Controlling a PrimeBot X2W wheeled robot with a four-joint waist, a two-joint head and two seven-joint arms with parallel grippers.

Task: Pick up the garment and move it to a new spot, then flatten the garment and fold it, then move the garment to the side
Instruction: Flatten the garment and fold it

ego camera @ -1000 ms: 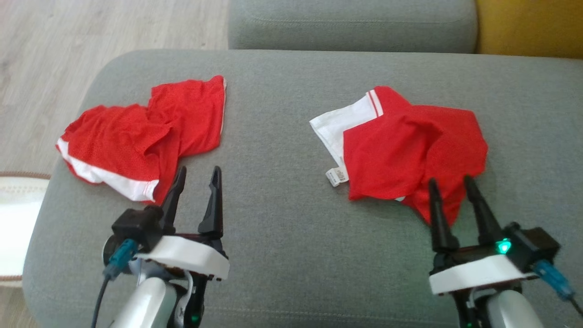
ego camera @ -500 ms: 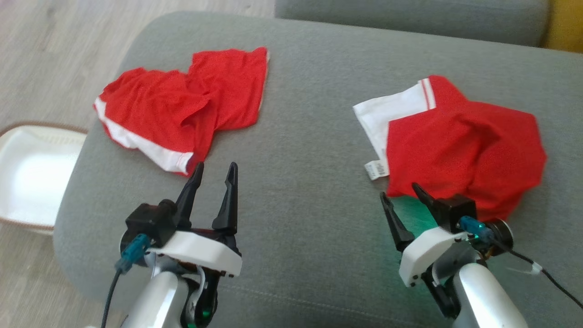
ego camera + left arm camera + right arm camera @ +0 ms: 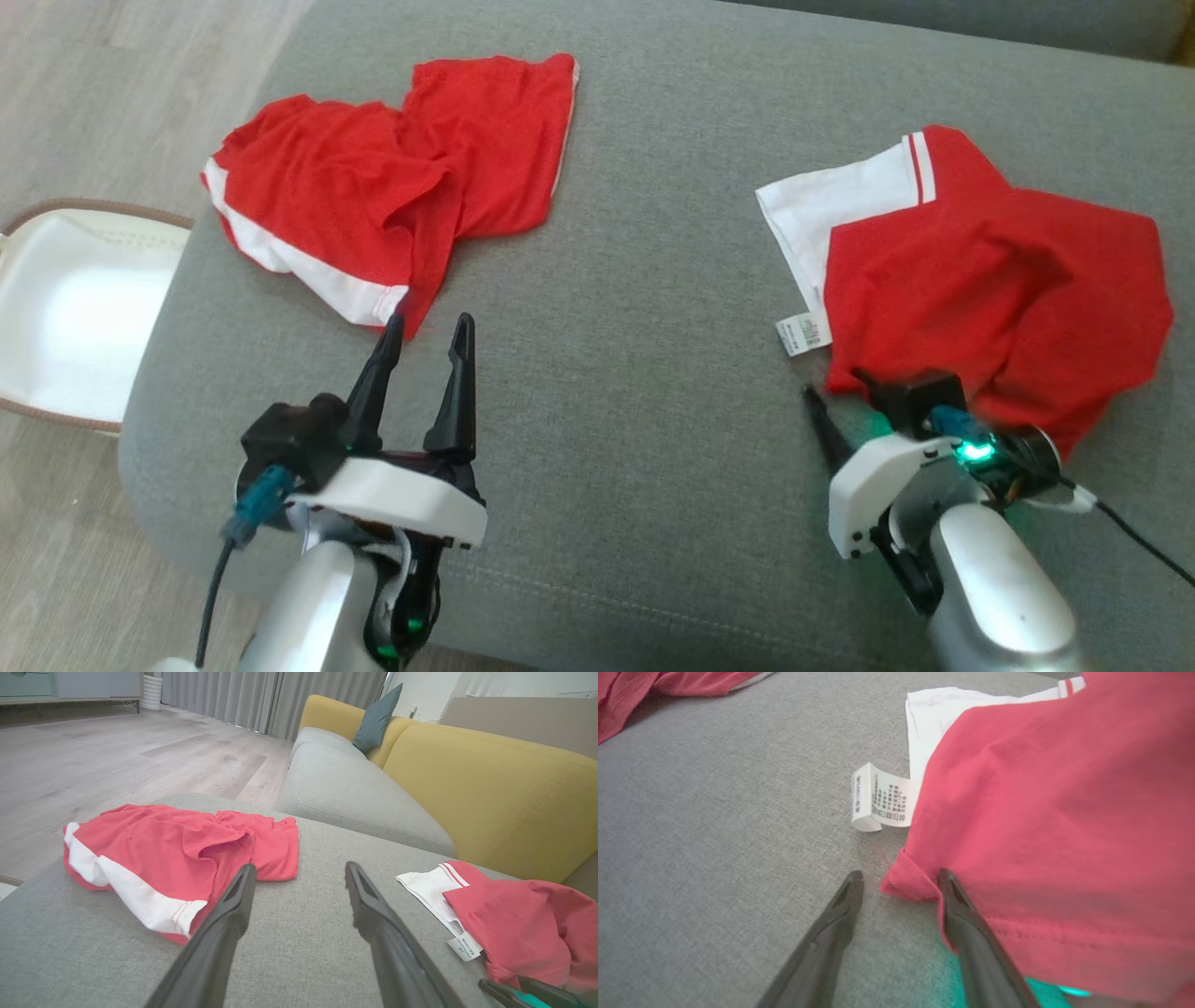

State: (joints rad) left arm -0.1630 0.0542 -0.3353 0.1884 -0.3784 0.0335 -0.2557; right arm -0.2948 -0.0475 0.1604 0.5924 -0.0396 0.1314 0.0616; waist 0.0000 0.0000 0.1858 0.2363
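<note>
Straddling a corner of the labelled red garment [image 3: 990, 280]: right gripper [image 3: 900, 875], jaws apart. Left gripper [image 3: 429, 319], well left of it, jaws apart.

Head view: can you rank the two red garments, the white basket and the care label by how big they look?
1. Right garment and left garment: too alike to rank.
2. White basket, partly cut off by the picture's edge.
3. Care label, smallest.
</note>
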